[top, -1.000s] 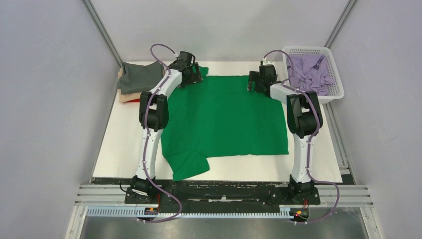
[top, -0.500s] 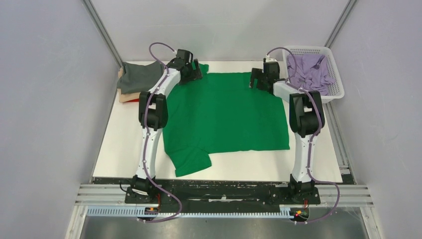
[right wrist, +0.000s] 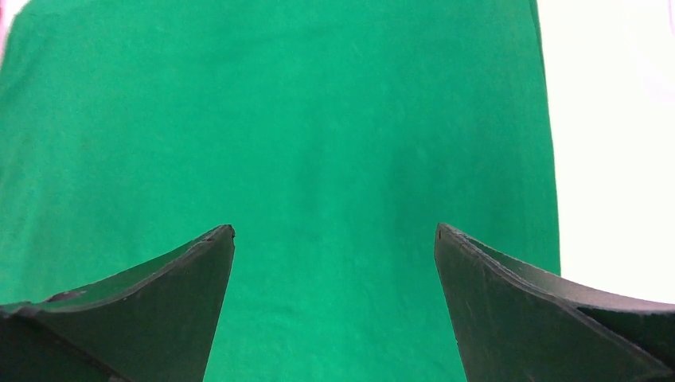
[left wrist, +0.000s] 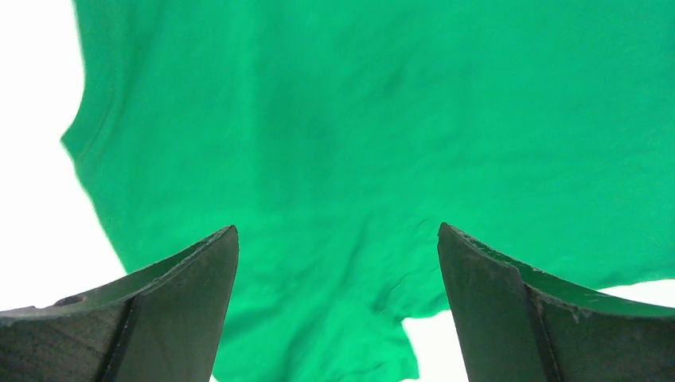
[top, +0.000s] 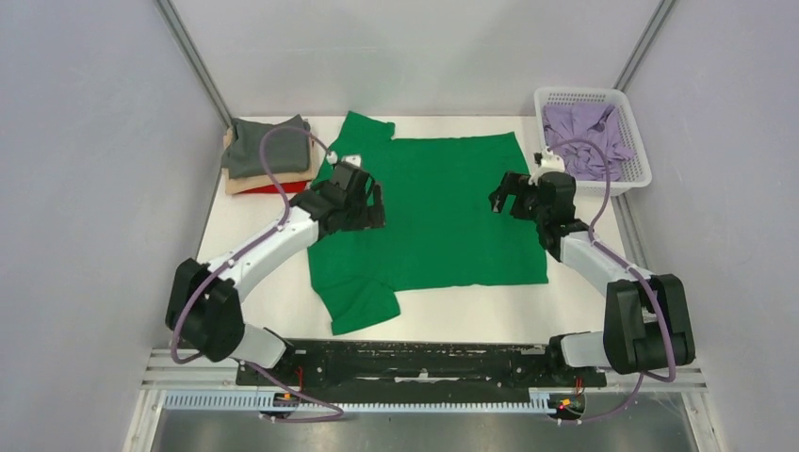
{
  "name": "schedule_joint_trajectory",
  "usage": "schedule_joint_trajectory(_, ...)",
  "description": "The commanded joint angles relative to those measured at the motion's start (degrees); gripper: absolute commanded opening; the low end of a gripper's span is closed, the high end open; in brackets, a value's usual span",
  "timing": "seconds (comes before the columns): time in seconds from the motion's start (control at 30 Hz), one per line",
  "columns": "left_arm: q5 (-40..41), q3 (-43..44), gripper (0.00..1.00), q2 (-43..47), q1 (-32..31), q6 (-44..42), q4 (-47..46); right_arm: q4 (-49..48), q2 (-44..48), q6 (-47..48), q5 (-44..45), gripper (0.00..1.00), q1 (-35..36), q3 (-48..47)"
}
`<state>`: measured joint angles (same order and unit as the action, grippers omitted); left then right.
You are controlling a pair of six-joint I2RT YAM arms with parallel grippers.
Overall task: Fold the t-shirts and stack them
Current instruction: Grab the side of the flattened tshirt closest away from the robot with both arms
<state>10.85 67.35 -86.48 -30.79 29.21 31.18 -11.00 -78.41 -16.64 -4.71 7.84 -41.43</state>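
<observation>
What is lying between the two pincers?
Only the flat green t-shirt lies between the left pincer and the right pincer, as the top view shows.

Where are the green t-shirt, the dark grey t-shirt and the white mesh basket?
green t-shirt (top: 443, 221): top external view, middle of its flat body.
dark grey t-shirt (top: 247, 155): top external view, its folded upper face.
white mesh basket (top: 577, 94): top external view, its far rim.

The white surface (top: 336, 277) before me carries the green t-shirt (top: 443, 217) spread flat at its middle, a folded stack (top: 256, 153) at the far left corner, and a white basket (top: 584, 92) at the far right.
</observation>
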Motion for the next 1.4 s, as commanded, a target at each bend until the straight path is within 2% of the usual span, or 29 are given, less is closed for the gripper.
schedule_joint_trajectory(0.0, 10.11, -10.49, 1.0, 8.49, -3.13, 9.31, 9.74, -2.71, 3.61, -4.9, -3.69, 0.98, -3.17, 5.4)
schedule_joint_trajectory(0.13, 6.98, -19.64, 1.0, 16.09, -7.05, 16.44, 13.85, -2.83, 8.34, -5.85, -0.9, 0.98, -3.57, 9.85)
schedule_joint_trajectory(0.3, 3.56, -25.96, 0.99, 21.61, -11.79, 23.32, 18.15, 0.15, 11.87, -4.05, 2.08, 0.98, -3.99, 12.51)
schedule_joint_trajectory(0.67, -6.2, -34.62, 0.73, 30.2, -14.43, 27.92, 21.25, 4.47, 15.89, -4.36, 10.51, 0.98, -4.15, 13.94)
schedule_joint_trajectory(0.93, -8.98, -35.08, 0.54, 25.91, -14.57, 25.54, 20.81, 6.31, 16.18, -4.75, 13.27, 0.98, -4.14, 14.0)
schedule_joint_trajectory(1.07, -9.98, -36.21, 0.52, 25.14, -14.57, 24.4, 18.16, 7.22, 17.45, -5.89, 16.6, 0.98, -4.23, 14.48)
schedule_joint_trajectory(1.17, -9.34, -36.92, 0.49, 23.54, -14.58, 24.31, 15.8, 7.78, 18.92, -6.46, 17.88, 0.98, -4.23, 15.41)
schedule_joint_trajectory(1.37, -6.62, -37.49, 0.34, 21.23, -14.57, 25.02, 12.47, 12.61, 22.63, -6.56, 22.16, 0.98, -4.32, 17.92)
